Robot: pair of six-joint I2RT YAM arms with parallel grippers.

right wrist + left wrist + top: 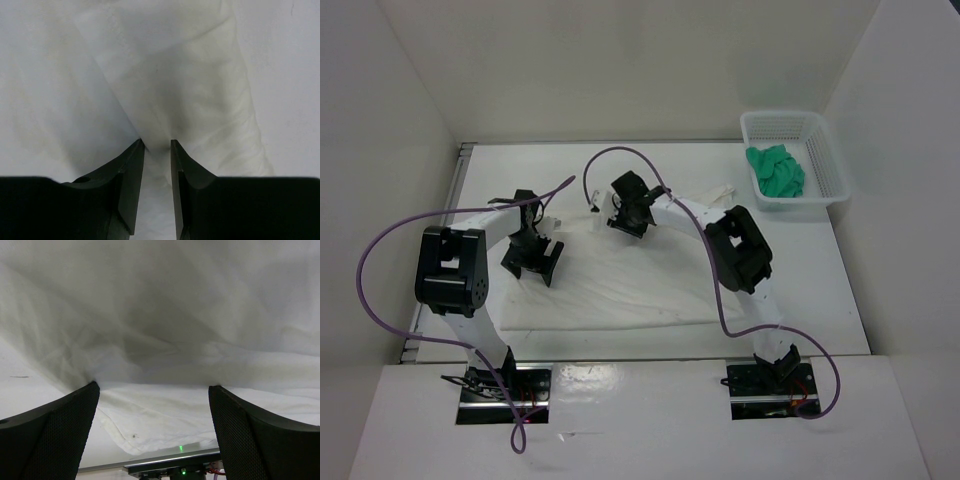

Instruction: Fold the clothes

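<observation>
The two arm bases sat bolted at the near edge of the table (800, 300), each trailing a looping purple cable (365, 262). Across the middle of the table lay the garment (620, 290), a large sheet of thin, plain white fabric, spread mostly flat with soft creases. Its near hem ran roughly parallel to the table's near edge.

Over the left part of the table, the left gripper (152, 387) hung above the garment's left side with its jaws released and spread wide. Its black fingers (55, 435) were broad and finely pitted, and nothing lay between them. Beyond them the cloth looked rumpled and shadowed, with a seamed edge showing just below.

Further in, near the table's middle, the right gripper (157, 144) reached down onto the garment's far edge. Its smooth, dark, wedge-shaped fingers (125, 185) stood close together, still closing over a folded edge of the fabric, from which a puckered fold ran away.

A strip of the garment stretched toward the table's far right. In the far right corner of the table stood a white plastic mesh basket (825, 150), rectangular, holding a crumpled bright green cloth (776, 172).
</observation>
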